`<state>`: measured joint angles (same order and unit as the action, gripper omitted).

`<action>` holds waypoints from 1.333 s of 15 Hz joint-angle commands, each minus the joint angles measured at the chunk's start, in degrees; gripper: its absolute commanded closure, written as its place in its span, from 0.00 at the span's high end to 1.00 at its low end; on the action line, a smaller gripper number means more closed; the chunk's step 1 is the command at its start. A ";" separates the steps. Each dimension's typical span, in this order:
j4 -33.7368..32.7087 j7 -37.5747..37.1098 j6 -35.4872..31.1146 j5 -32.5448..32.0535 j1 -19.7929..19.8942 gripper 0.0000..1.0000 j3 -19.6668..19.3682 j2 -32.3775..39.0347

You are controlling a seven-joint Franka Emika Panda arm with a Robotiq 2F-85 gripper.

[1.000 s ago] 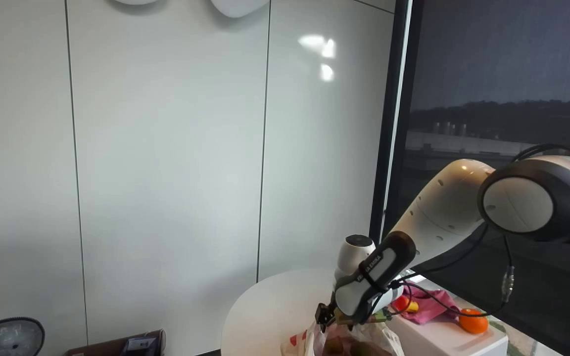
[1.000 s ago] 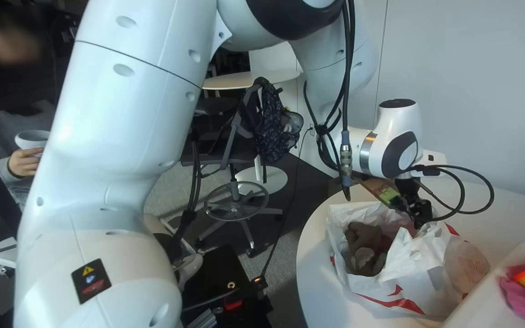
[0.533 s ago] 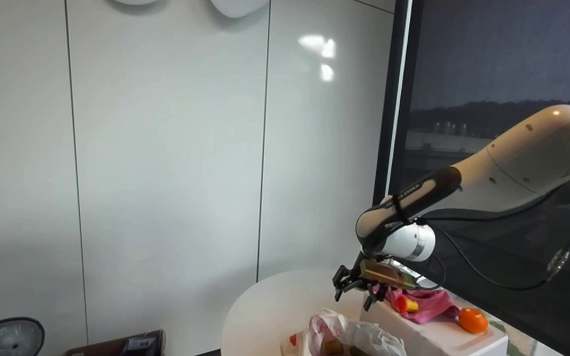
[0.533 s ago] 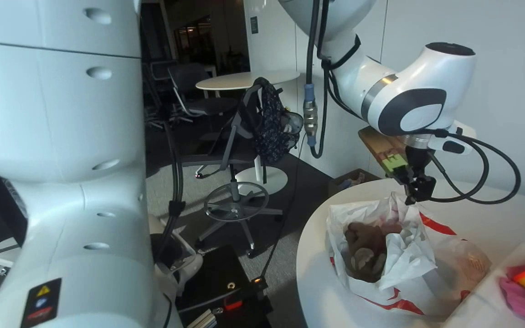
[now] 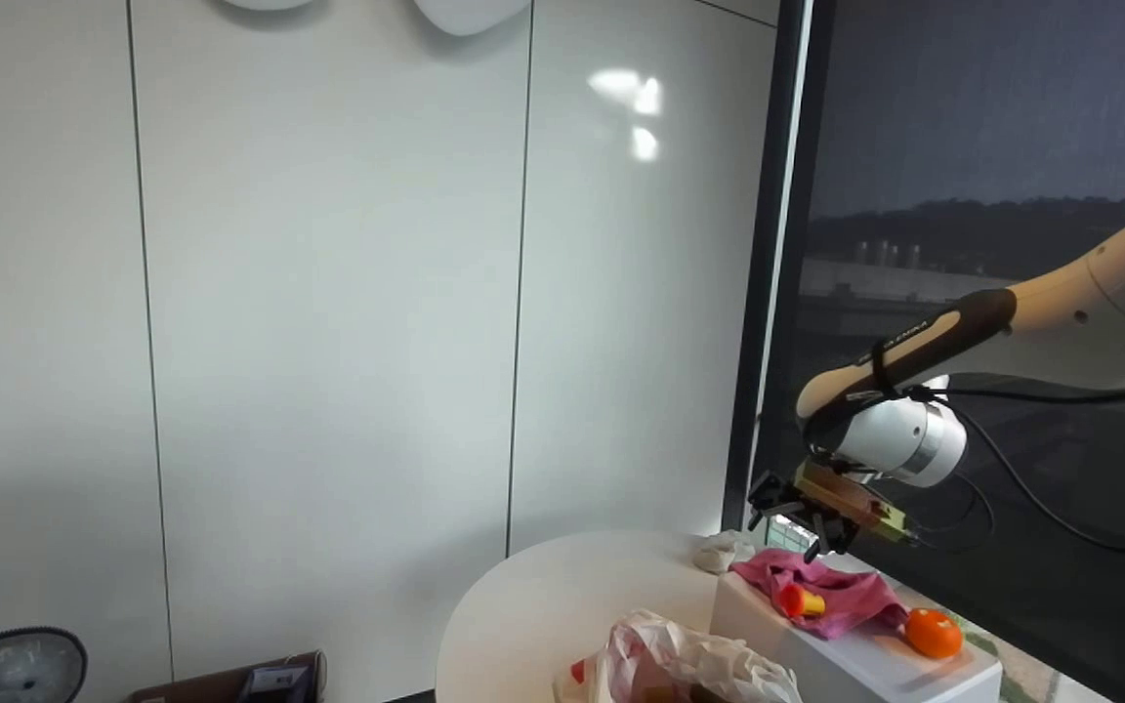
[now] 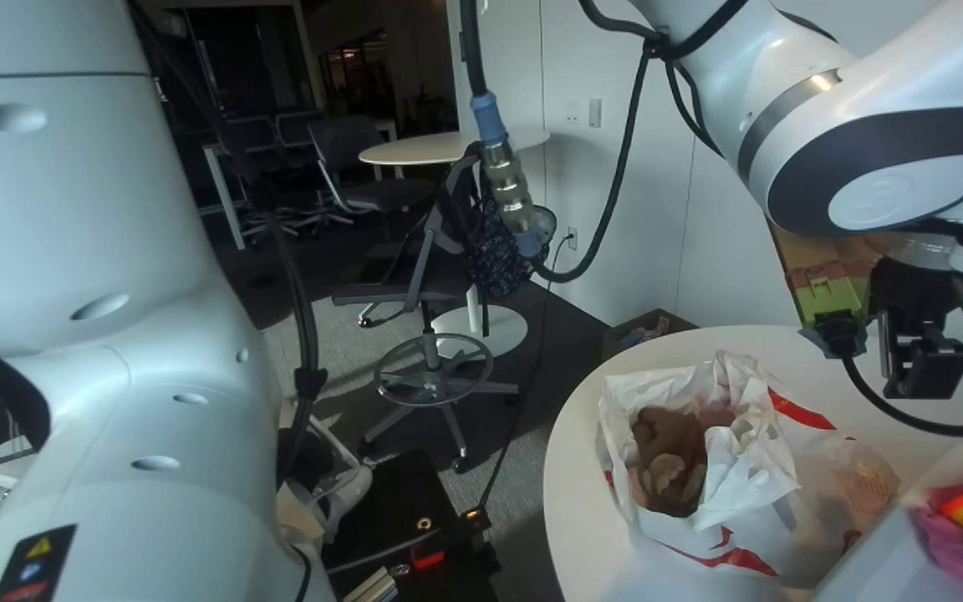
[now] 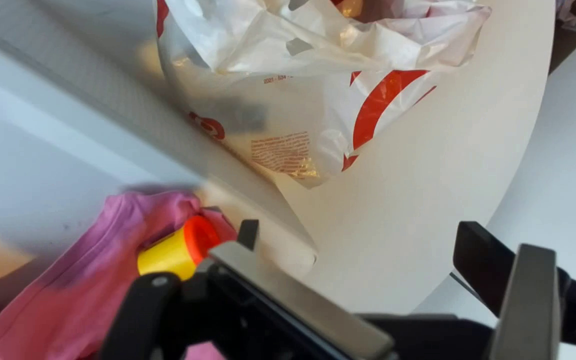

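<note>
Hovering higher than the white box (image 5: 772, 627), near one end of it, the jaws stand wide apart. On that end of the box lies a crumpled pink cloth (image 5: 855, 600), and on it a yellow tub (image 7: 170, 255) rests on its side, red-orange lid (image 7: 202, 239) toward the box's edge. Farther along the box, just beside the cloth, sits a round orange fruit (image 5: 934, 633). Next to the box, on the tabletop (image 7: 403, 215), stands a white plastic bag (image 6: 749, 481) with red print, its mouth open around a brown thing (image 6: 670, 460). A whitish thing (image 5: 724, 552), crumpled, shows past the box's cloth end.
</note>
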<state>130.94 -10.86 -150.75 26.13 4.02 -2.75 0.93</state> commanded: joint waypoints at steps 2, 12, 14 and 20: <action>0.61 -0.32 -0.80 -0.21 0.12 1.00 -0.69 -0.26; -2.58 -18.52 -5.07 -28.96 2.23 1.00 -7.63 5.61; -5.20 -24.51 -1.16 -35.01 2.36 1.00 -10.59 6.71; -13.00 -26.61 7.31 -33.68 4.37 1.00 -13.40 12.83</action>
<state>123.00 -35.91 -146.26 -8.23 7.63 -15.56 9.83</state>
